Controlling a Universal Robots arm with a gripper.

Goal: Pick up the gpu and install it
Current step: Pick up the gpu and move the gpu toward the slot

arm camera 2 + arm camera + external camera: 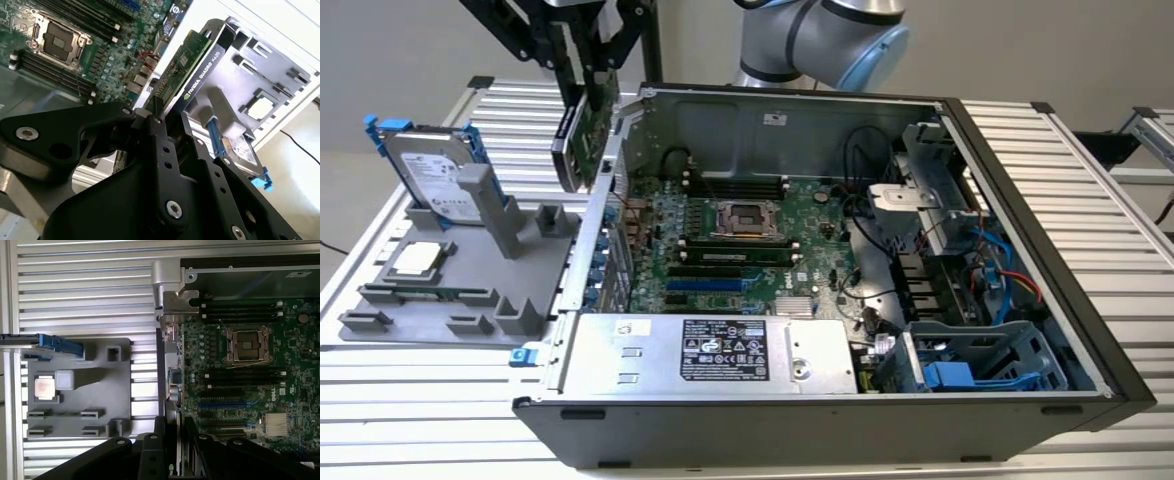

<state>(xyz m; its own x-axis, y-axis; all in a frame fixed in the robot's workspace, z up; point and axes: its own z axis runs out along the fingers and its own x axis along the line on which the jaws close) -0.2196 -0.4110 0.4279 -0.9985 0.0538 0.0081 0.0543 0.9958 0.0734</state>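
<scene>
My gripper (591, 88) is shut on the gpu (583, 140) and holds it on edge in the air above the left wall of the open computer case (1014, 240), as the exterior view shows it. The card hangs below the black fingers, with its green board toward the case. In the second wrist view the gpu (197, 67) sticks out past the fingers (159, 131), black shroud on one side and green board on the other. In the first wrist view the gpu (173, 415) is seen edge-on, just outside the motherboard (240, 390) edge.
A grey parts holder (400, 320) on the exterior view's left carries a hard drive with blue rails (434, 175), a processor chip (416, 258) and a memory stick (434, 293). Inside the case lie the motherboard (720, 230), a power supply (707, 355) and cables (987, 270).
</scene>
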